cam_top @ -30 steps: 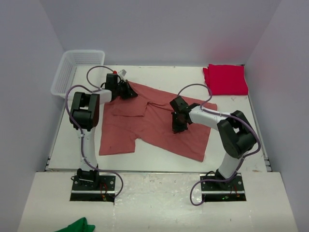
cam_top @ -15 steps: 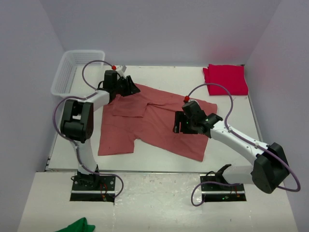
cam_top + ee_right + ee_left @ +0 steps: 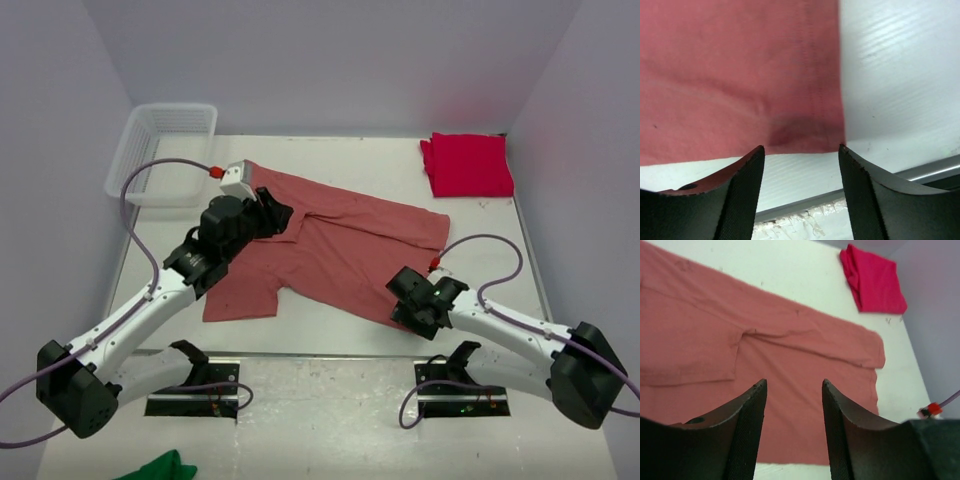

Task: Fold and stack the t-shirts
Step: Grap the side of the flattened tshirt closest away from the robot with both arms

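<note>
Shirts: salmon shirt (image 3: 330, 250) spread out, crimson shirt (image 3: 468, 165) folded

Top view: the salmon shirt lies flat and slantwise across the middle of the table (image 3: 330, 155), with its left part doubled over. The crimson shirt is a neat folded square at the far right corner, well apart from it. A white basket (image 3: 160, 150) stands at the far left corner. A green cloth (image 3: 160, 467) shows at the near left edge of the view. The left gripper (image 3: 272, 215) is high over the salmon shirt's upper left part. The right gripper (image 3: 408, 305) is at the shirt's near right corner. From above, neither gripper's spread is easy to read.

Left wrist: the left gripper (image 3: 793, 385) has its jaws wide apart with nothing between them. It looks along the salmon shirt (image 3: 800, 355) towards the crimson shirt (image 3: 872, 280).

Right wrist: the right gripper (image 3: 801, 150) has its jaws parted and empty. The hemmed corner of the salmon shirt (image 3: 740, 75) sits just beyond them, slightly puckered. Whether the tips touch the cloth, I cannot tell.
</note>
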Available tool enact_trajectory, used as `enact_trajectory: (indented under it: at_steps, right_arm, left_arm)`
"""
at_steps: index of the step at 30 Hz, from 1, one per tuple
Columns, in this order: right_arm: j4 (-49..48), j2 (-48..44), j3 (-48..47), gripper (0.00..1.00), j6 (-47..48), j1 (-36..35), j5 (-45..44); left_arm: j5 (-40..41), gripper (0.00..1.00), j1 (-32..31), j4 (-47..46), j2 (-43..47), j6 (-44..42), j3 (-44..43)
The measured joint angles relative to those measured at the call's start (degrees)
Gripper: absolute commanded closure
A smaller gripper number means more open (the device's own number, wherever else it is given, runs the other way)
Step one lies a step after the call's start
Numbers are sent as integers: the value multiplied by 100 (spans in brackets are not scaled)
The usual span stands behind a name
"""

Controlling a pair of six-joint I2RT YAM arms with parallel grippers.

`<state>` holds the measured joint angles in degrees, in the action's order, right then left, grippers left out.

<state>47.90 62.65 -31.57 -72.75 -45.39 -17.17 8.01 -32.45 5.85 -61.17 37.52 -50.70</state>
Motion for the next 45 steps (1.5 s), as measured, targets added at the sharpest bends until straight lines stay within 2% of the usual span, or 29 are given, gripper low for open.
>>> enact_trajectory:
  at_steps: [2, 4, 7, 11, 20, 34, 38, 43, 44, 45]
  right_arm:
    - [116, -289, 114, 46, -343, 0, -48]
    - [232, -533, 197, 48, -699, 0, -105]
    - [413, -920, 304, 48, -1049, 0, -136]
    - [664, -1141, 348, 47, -1436, -4, -138]
    - [802, -415, 328, 47, -1934, -11, -111]
    - [855, 247, 7, 59, -2330, -11, -229]
    - [894, 426, -90, 65, -2387, -26, -297]
    - [1008, 656, -245, 79, -2459, -37, -350]
    - [1016, 699, -269, 84, -2474, -37, -363]
    - [1036, 734, -293, 94, -2485, -39, -396]
  left_arm:
    - [35, 51, -166, 83, 149, 20, 317]
    - [11, 51, -223, 197, 271, 20, 682]
    - [-31, 51, -225, 442, 387, 15, 1119]
    - [-144, 51, -225, 612, 433, -42, 1283]
    - [-289, 51, -485, 654, 586, -269, 1209]
    - [-275, 52, -691, 1021, 975, -433, 1108]
    - [-286, 52, -713, 1069, 984, -431, 1069]
    - [-286, 52, -752, 1189, 988, -433, 1008]
    - [-286, 52, -767, 1193, 988, -433, 999]
    - [-284, 52, -778, 1191, 988, -435, 994]
